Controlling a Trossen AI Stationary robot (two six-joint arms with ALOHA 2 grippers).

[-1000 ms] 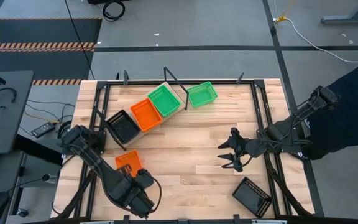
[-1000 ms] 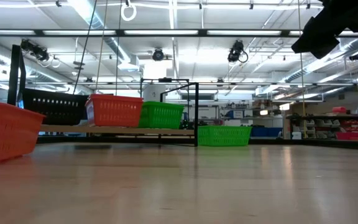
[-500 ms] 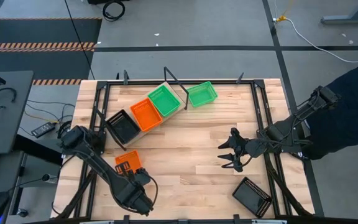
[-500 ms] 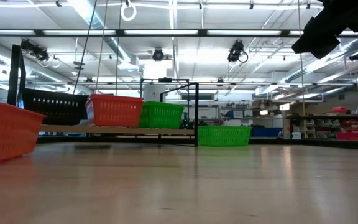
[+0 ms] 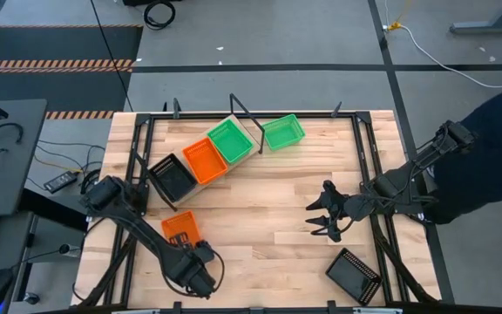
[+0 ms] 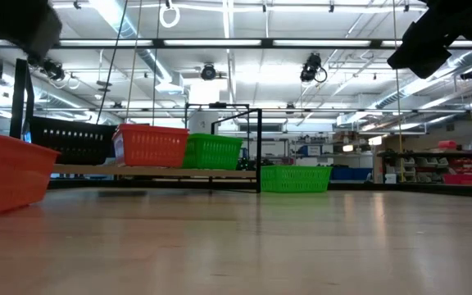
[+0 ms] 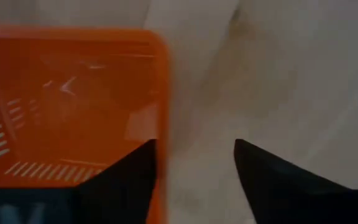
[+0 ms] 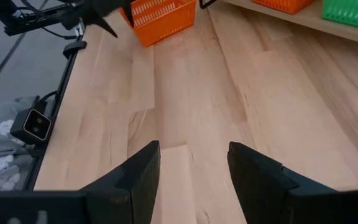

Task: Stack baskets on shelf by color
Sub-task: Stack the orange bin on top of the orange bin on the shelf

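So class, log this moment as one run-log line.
left end effector: open by loose orange basket | right end effector: open, idle mid-table | shelf: three baskets

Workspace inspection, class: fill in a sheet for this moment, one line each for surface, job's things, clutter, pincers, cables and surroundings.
Surface: light wood tabletop, bare in the middle.
Job's things: shelf holds a black basket, an orange basket and a green basket in a row; second green basket beside it; loose orange basket and loose black basket on the tabletop.
Clutter: nothing seen.
Pincers: left pincer open, one finger at the loose orange basket's rim; right pincer open, above bare wood.
Cables: white cable on the floor.
Surroundings: desk alongside.
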